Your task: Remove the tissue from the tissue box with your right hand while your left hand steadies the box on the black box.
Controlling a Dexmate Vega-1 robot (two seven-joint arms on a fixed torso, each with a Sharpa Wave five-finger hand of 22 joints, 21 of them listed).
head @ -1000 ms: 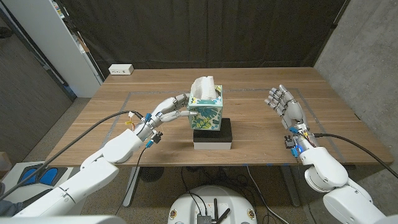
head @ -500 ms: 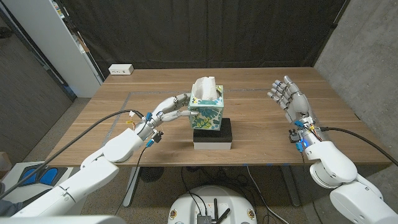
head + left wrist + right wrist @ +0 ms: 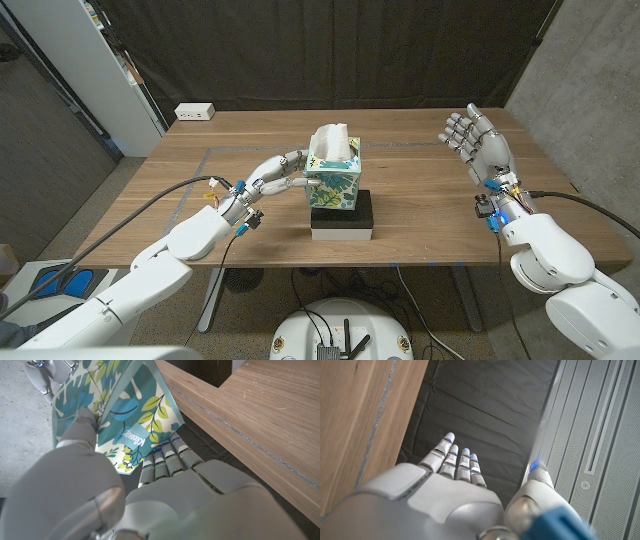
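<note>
Tissue box (image 3: 333, 182) gripped by left hand (image 3: 277, 174); right hand (image 3: 480, 140) well apart.

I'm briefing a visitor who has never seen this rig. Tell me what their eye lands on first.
First, the leaf-patterned tissue box held above the black box at the table's middle, a white tissue poking from its top. Next, the left robot hand gripping the box's side. Then the right robot hand, raised with fingers spread, well off to the right.
</note>
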